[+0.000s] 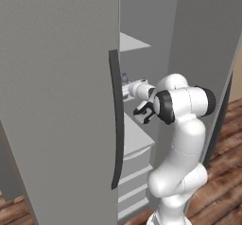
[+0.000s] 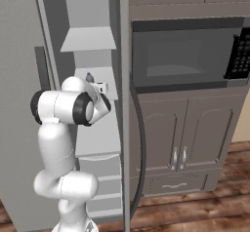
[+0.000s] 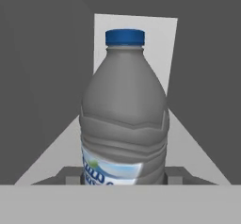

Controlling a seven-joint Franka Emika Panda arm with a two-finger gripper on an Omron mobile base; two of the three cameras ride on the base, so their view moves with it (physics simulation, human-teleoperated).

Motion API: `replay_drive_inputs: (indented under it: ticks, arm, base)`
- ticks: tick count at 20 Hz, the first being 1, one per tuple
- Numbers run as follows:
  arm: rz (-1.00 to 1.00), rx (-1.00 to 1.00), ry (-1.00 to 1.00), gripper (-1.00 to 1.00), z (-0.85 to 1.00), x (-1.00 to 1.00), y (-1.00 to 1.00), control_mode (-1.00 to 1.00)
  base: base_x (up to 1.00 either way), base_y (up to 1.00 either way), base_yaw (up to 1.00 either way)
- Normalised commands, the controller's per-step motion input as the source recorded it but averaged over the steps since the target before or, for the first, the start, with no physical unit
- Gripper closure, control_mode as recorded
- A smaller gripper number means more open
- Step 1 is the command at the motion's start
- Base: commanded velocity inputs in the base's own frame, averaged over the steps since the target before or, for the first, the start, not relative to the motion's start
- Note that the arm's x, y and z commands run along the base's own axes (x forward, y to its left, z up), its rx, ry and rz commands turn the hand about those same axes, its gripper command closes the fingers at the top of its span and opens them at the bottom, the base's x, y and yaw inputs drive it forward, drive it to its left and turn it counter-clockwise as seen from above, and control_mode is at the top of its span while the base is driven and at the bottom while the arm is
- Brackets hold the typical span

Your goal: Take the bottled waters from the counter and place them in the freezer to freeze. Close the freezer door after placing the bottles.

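Observation:
One of the bottled waters (image 3: pixel 124 115), dark grey with a blue cap and a pale label, stands upright between my fingertips. My gripper (image 3: pixel 123 176) is shut on its lower body. The arm reaches into the open freezer (image 1: pixel 142 11), where gripper (image 1: pixel 125 90) (image 2: pixel 100 87) and bottle (image 1: pixel 124 77) (image 2: pixel 90 77) are over a pale shelf (image 1: pixel 137 136) (image 2: pixel 97 138). Whether the bottle touches the shelf I cannot tell. The freezer door (image 1: pixel 203 44) (image 2: pixel 124 80) stands swung out to the right of the arm. The counter is out of view.
The other grey door (image 1: pixel 56 101) with its dark handle (image 1: pixel 116 120) is close on the arm's left. A higher shelf (image 1: pixel 132 42) and drawers (image 1: pixel 134 181) line the compartment. A black-glass oven (image 2: pixel 185 55) and brown cabinets (image 2: pixel 180 133) stand to the right, above wooden floor (image 2: pixel 195 206).

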Motion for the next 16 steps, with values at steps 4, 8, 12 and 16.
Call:
replay_drive_inputs:
  ticks: [4,8,12,16]
  arm:
    - [0.0,0.04,0.0,1.0,-0.07,0.33,0.09,-1.0]
    - [0.0,0.08,-0.01,1.0,-0.04,0.41,0.1,-1.0]
    - [0.0,0.06,0.0,1.0,-0.13,0.45,0.09,-1.0]
    - [0.0,0.02,-0.01,1.0,-0.28,0.51,0.04,-1.0]
  base:
    - [0.0,0.0,0.0]
    - [0.0,0.0,0.0]
    - [0.0,0.0,0.0]
    - [0.0,0.0,0.0]
